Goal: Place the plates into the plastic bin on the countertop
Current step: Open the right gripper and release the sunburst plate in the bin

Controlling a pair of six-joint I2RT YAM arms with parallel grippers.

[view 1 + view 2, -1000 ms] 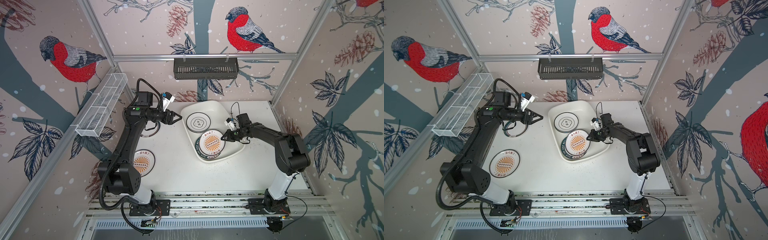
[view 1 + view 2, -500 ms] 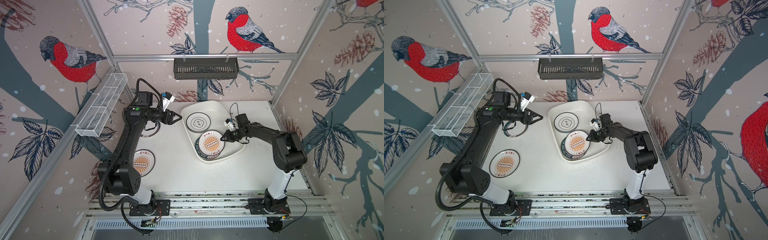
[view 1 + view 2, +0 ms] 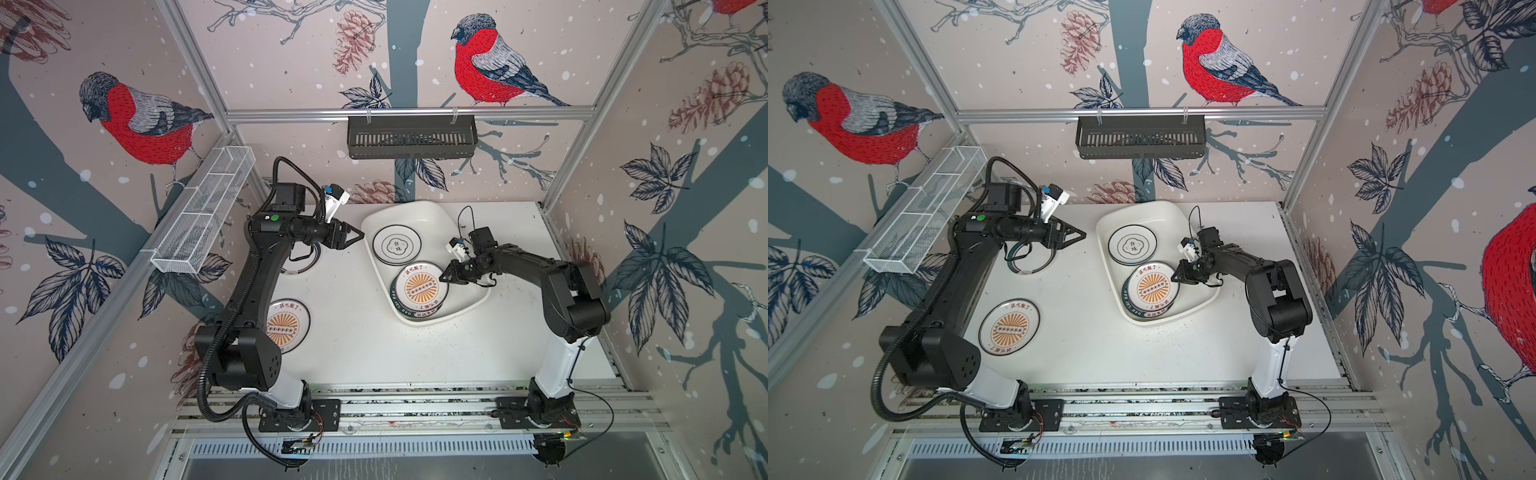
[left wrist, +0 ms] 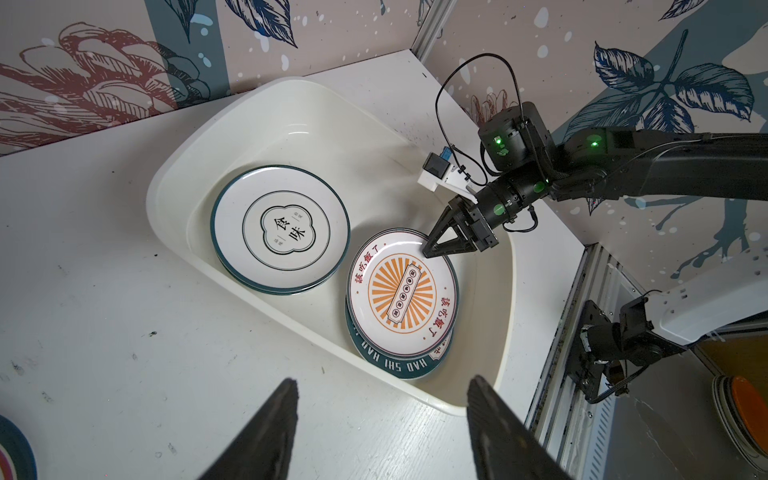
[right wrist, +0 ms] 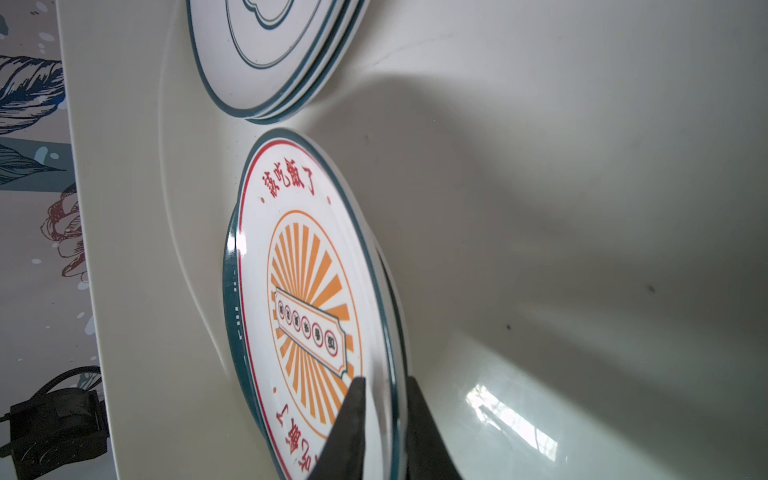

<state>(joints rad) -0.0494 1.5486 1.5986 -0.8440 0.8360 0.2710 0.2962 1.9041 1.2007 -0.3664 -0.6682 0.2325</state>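
One sunburst plate (image 3: 420,287) face-up in bin (image 3: 436,218)

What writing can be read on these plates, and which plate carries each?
"食味": emblem plate in the plastic bin.
"該吃飯了", red: binned sunburst plate and countertop sunburst plate.
"HAO SHI HAO": dark-rimmed plate beneath the binned one.
Sunburst banner characters, small emblem characters: too small to read.

A speckled white countertop (image 3: 374,353) carries the plastic bin (image 3: 420,206) toward the back, a sunburst plate (image 3: 286,328) at front left, and a dark-ringed plate (image 3: 305,268), partly hidden, behind it
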